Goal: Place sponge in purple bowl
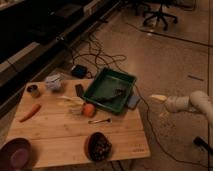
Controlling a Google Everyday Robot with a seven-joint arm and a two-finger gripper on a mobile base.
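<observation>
Approach, we are judging: our tool [155, 98] is hovering spread and empty off the wooden counter's [65, 135] edge, readying for the small flat blue-grey sponge [133, 101] lying just ahead of it beside the green rectangular tray [120, 74]. The round purple bowl [17, 154] is waiting far beyond, at the opposite corner.

Purple bowl [17, 154] cut by lower-left corner, arm [200, 102] cut by right edge, pincer [159, 98] right of table [60, 135], indistinct
</observation>
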